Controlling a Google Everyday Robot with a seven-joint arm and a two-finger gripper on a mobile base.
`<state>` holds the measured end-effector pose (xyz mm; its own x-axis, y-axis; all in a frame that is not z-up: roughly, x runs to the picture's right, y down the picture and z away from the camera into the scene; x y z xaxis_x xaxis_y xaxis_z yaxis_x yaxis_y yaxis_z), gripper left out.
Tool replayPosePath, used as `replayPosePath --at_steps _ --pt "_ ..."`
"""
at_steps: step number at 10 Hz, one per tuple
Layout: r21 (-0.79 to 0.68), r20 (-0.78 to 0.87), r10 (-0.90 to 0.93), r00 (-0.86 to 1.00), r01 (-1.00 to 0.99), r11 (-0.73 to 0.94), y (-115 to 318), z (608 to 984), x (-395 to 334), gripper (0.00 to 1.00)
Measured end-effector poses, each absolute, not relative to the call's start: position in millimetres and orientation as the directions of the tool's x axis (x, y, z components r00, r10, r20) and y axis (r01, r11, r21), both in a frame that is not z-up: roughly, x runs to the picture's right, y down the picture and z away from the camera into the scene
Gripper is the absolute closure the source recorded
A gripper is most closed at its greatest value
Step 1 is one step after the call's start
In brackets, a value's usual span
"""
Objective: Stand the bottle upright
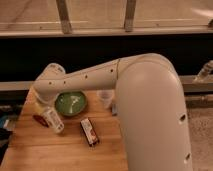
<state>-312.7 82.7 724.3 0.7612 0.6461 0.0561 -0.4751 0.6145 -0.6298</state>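
Note:
The bottle [54, 122] is a slim white one with a pale label. It leans over the left part of the wooden table [60, 155], its top end up and to the left. My gripper [45, 110] reaches down from the white arm at the table's left side and is shut on the bottle's upper end. The arm hides most of the fingers. I cannot tell whether the bottle's lower end touches the tabletop.
A small dark red oblong object [39, 120] lies just left of the bottle. Behind the bottle stands a green bowl [70, 103], with a clear cup [105, 98] to its right. A flat black-and-red box [90, 132] lies right of the bottle. The table's left edge is near.

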Motion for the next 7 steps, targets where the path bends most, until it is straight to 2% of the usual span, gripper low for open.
replayPosePath --at_steps 7 --pt "-0.603 0.062 0.61 0.79 -0.457 0.654 78 718 -328 0.98"
